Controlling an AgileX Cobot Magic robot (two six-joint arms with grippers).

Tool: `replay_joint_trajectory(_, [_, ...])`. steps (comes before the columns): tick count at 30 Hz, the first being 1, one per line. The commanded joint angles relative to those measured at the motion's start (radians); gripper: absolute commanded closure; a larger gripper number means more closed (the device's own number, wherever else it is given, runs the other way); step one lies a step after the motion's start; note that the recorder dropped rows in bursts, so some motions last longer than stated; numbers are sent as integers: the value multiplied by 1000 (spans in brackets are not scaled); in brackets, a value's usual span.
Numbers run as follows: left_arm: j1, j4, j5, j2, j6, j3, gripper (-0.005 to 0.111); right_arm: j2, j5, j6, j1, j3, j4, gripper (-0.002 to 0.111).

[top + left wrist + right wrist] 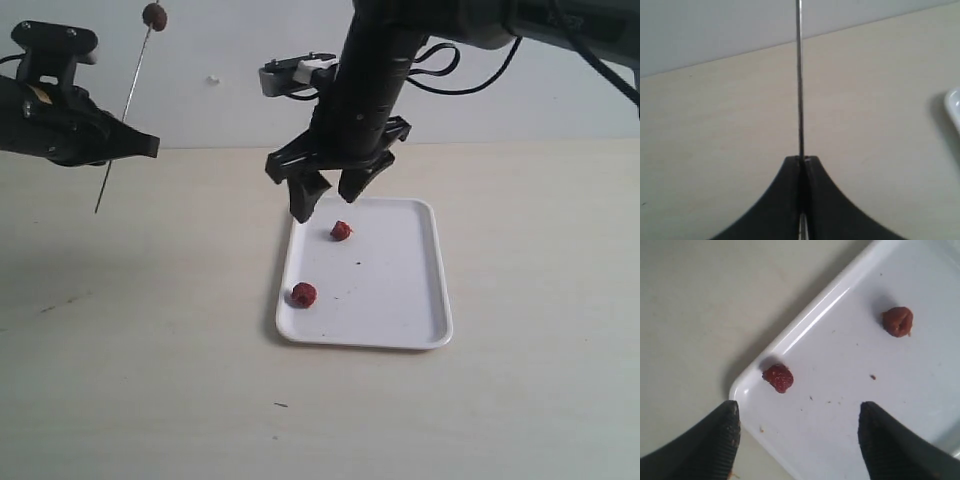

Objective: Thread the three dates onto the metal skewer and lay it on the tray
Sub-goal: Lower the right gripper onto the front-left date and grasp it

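1. The left gripper (801, 162), up and well to the left of the tray (420, 300), is clamping its jaws tight on the metal skewer (128, 95). It is holding the rod steeply tilted in the air.
2. One darker brown date (154, 15) is already sitting near the skewer's upper end, so one of the three is threaded and two are waiting.
3. The right gripper (329, 203) is hanging over the tray's far-left corner with its jaws spread wide and nothing between them.
4. Two red dates are lying loose on the tray, well apart. One (341, 231) is sitting near the far-left corner, just beside the open fingers. The other (303, 294) is resting close to the left rim, toward the near corner.
5. The step in hand looks to be picking up a second date.
   - The wide jaws should be coming straight down around one lump, centred on it, so it is not nudged along the slick tray floor.
   - The squeeze should be gentle, because the soft fruit may crush or roll.
   - The date's middle should be left clear for the skewer tip.
6. The tray is lying flat on a pale, faintly streaked tabletop (150, 350) that is carrying only a few small marks.
7. A plain light wall (220, 110) is standing behind the tray.
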State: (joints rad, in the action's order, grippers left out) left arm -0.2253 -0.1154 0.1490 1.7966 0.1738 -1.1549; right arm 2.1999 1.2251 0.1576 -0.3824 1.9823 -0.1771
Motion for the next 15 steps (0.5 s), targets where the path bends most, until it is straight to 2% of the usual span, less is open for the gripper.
replay_joint_trajectory(1, [10, -2, 31, -9, 5, -11, 107, 14, -4, -158, -71, -5, 137, 44])
replay_joint_trajectory(6, [6, -2, 41, -9, 5, -11, 107, 57, -4, -252, -106, -5, 177, 44])
replay_joint_trajectory(15, [6, -2, 55, -9, 5, -11, 107, 120, -4, -330, -106, -5, 19, 44])
